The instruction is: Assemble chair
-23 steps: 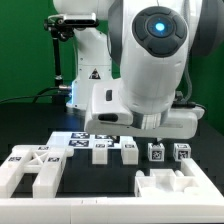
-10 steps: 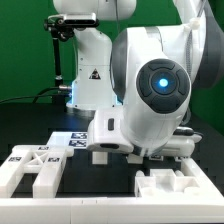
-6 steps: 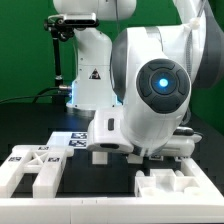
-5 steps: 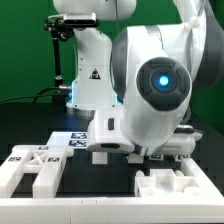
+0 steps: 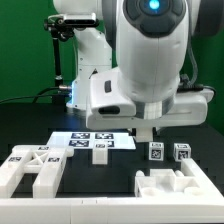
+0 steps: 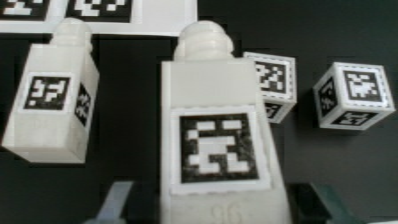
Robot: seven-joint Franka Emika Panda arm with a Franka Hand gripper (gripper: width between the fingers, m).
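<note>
**Leg hanging in the grip**

The gripper [image 6: 219, 203] is holding one chair leg [image 6: 217, 120] clamped between its jaws, above the table [image 5: 105, 178]. The hold is sitting near one end, so the leg may be tilting or slipping and could strike the neighbouring leg [image 6: 54, 95].

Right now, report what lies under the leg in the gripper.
The exterior view shows only black table below the raised leg, clamped in the gripper. In the wrist view, the leg itself covers the spot directly beneath.
</note>
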